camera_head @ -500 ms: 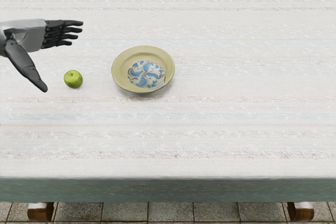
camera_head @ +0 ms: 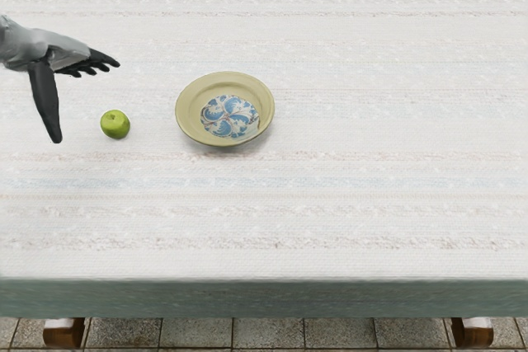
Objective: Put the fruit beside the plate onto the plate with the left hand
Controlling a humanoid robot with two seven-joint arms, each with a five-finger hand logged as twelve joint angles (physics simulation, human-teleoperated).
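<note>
A small green apple (camera_head: 115, 124) lies on the white tablecloth just left of a yellow-green plate (camera_head: 191, 96) with a blue pattern in its middle. My left hand (camera_head: 70, 68) comes in from the left edge, above and behind the apple, clear of it. Its palm is turned edge-on, the black fingers (camera_head: 97, 62) stretched out toward the right and the thumb (camera_head: 47, 105) hanging down. The hand is open and holds nothing. Nothing lies on the plate.
The long table (camera_head: 371, 204) runs across the whole view, with its front edge near the bottom. A teal wall stands behind it and tiled floor shows below.
The left hand has rolled at the wrist, so the palm now shows edge-on and the thumb points more straight down. Apple and plate have not moved.
</note>
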